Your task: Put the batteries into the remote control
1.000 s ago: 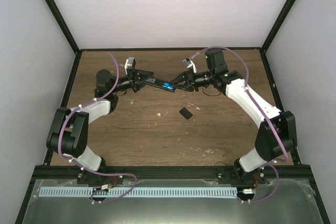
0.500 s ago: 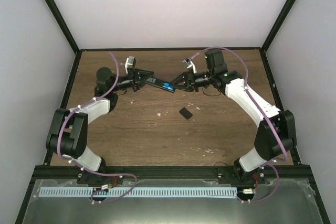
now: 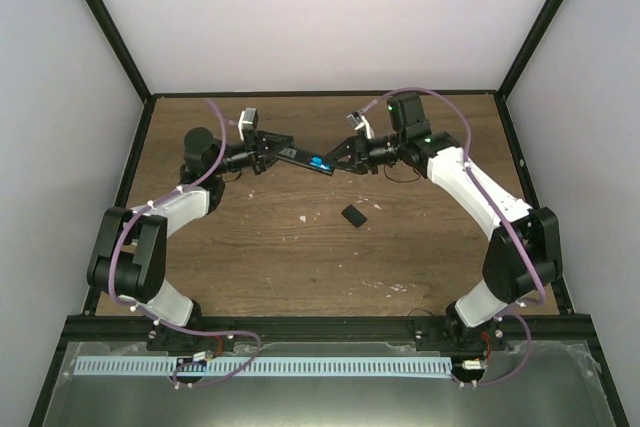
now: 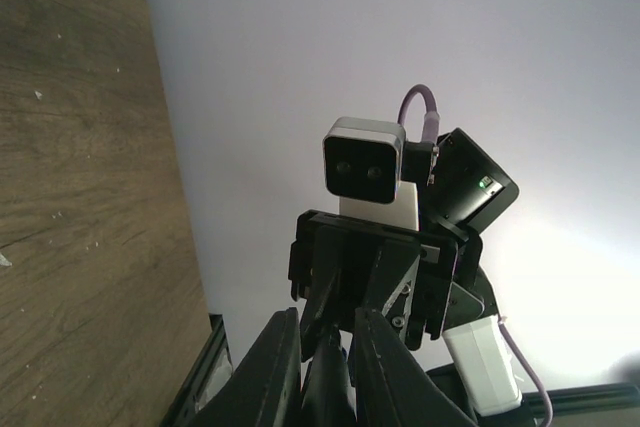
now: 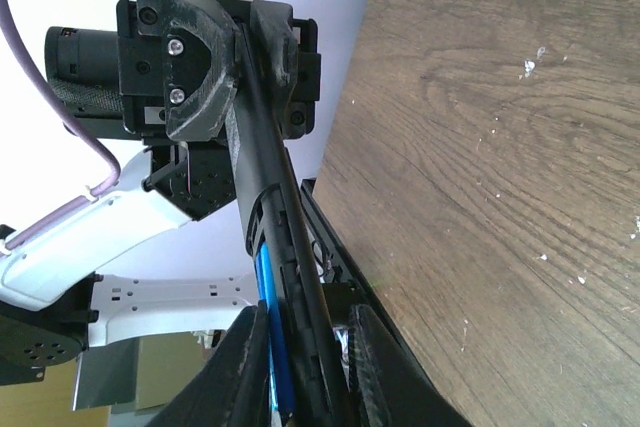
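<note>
Above the table's (image 3: 300, 257) far half, the left claw (image 3: 277, 150) clamped one end of the remote control (image 3: 301, 157), blue batteries (image 3: 320, 162) lying in its bay. The right claw (image 3: 336, 160) narrowly straddled the other end; its grip was unclear.

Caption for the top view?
Left hand grips the remote control while right hand straddles its end with blue batteries; black cover lies on table.

Left claw (image 4: 322, 347) clamped on remote control (image 4: 327, 394) (edge-on); opposite camera (image 4: 365, 160) facing, table (image 4: 80, 197) left.

Even bright light, soft shadows; wrist views backlit (white wall (image 4: 400, 47) washed out).
</note>
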